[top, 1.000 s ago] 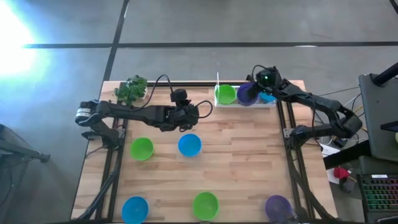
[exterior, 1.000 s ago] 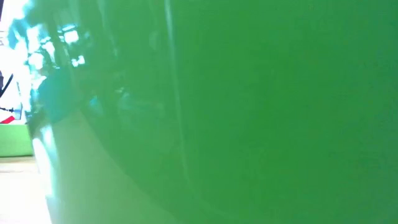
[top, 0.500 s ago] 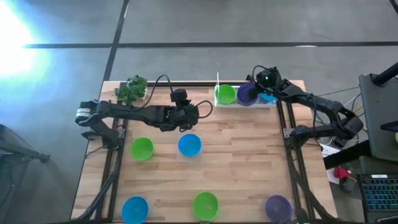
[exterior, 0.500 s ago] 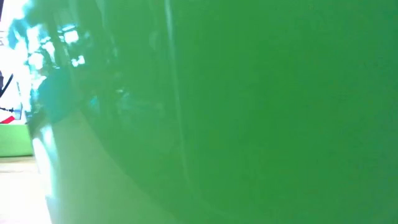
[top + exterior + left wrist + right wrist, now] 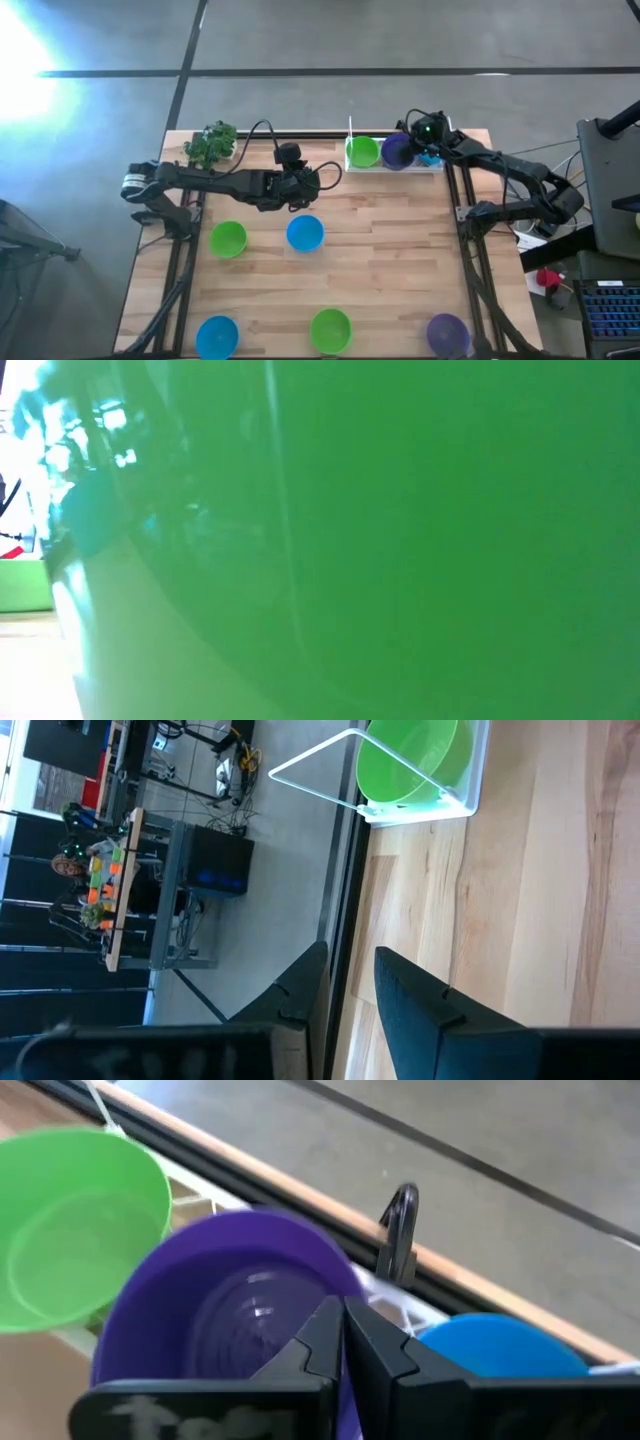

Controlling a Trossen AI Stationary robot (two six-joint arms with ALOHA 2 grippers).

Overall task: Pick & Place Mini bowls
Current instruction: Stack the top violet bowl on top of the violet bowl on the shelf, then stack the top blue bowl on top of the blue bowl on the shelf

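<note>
My right gripper is at the far right corner of the table, over the white tray, and its fingers are pressed together on the right rim of the purple bowl there. In that tray the purple bowl sits between a green bowl and a blue bowl, its rim overlapping the green one's edge as my right wrist camera sees it. My left gripper hangs over the middle of the table's far half, its fingers slightly spread and holding nothing; past them I see the tray's end with the green bowl in it. Five more bowls lie loose on the wood: a second green bowl and a second blue bowl side by side just nearer than my left arm, and along the near edge a third blue bowl at the left, a third green bowl in the middle and a second purple bowl at the right. A plant stands at the far left corner. My low camera is filled almost wholly by a green surface right against the lens, and I cannot tell anything about the table from it.
</note>
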